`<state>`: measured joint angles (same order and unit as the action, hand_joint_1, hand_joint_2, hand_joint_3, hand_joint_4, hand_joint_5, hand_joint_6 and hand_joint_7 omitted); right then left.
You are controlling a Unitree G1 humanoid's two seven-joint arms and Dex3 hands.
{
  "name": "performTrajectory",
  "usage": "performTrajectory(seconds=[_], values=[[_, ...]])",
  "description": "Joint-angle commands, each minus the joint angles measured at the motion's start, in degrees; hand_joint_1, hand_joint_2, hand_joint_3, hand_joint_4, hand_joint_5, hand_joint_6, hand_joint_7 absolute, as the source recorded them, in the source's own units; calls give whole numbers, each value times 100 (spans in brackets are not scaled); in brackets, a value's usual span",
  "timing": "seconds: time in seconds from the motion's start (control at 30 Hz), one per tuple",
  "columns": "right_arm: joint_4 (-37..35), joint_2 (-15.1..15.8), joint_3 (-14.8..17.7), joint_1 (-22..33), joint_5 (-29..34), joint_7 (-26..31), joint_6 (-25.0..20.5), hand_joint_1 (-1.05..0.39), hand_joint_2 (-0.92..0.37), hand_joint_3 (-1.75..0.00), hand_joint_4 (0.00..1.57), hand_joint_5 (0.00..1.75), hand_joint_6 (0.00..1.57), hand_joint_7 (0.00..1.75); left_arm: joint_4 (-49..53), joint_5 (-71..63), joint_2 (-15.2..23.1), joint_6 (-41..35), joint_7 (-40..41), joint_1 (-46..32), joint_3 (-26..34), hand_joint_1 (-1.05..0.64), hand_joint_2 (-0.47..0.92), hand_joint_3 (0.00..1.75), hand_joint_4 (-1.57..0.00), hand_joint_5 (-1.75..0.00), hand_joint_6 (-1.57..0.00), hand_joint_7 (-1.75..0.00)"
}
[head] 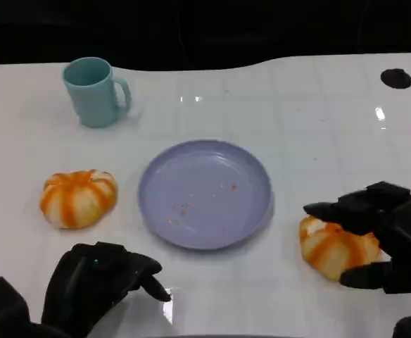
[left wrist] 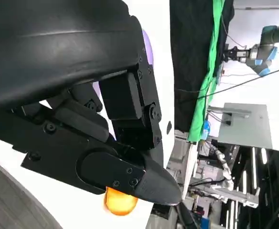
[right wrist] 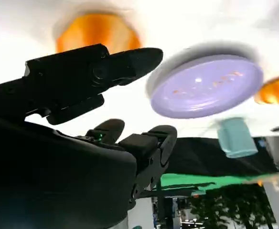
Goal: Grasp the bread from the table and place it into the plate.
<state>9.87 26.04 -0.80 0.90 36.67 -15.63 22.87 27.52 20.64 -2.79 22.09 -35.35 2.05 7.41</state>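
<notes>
Two orange-and-white striped breads lie on the white table. One bread (head: 336, 248) sits right of the lavender plate (head: 205, 191), the other bread (head: 79, 198) left of it. My right hand (head: 381, 236) hovers above the right bread, fingers and thumb parted, not clamped. In the right wrist view that bread (right wrist: 99, 33) lies at the upper left, partly behind the upper finger, with the plate (right wrist: 206, 86) beyond. My left hand (head: 100, 282) rests at the front left, fingers curled in and holding nothing; its wrist view shows curled fingers (left wrist: 130, 119) and an orange bread (left wrist: 120, 202).
A teal mug (head: 94, 91) stands at the back left, well behind the plate. The plate holds only a few crumbs. The table's far edge runs along a black backdrop, with a dark round hole (head: 396, 78) at the back right.
</notes>
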Motion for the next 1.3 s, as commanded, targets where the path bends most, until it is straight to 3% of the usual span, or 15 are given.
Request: performTrajectory(seconds=[0.03,0.17,0.47,0.93,1.3], values=[[308,314,-136,55,382,-222,-411,-63,-92,-6,6,35,28,3,-77,-12,81,-20,39,-52,5,-95,88,0,-121,-93,-156,0],[-35,389,-415,-103,935,60,-594,-61,-90,-3,9,35,31,3,-131,-5,48,-87,84,-70,-14,-96,88,0,-121,-93,-156,0],[-947,475,-1027,-615,1536,443,-804,-55,-87,0,15,33,37,3,-218,-21,25,-136,133,-125,-70,-97,86,0,-123,-92,-157,-1],[-2620,285,-1867,-1590,1539,745,-981,-55,-90,-1,21,27,41,1,-280,-36,23,-136,131,-171,-100,-98,87,0,-123,-90,-156,-1],[-3383,103,-2358,-2100,1503,844,-1158,-55,-92,-2,28,23,45,2,-359,-32,0,-159,141,-217,-134,-97,86,0,-124,-89,-157,-1]])
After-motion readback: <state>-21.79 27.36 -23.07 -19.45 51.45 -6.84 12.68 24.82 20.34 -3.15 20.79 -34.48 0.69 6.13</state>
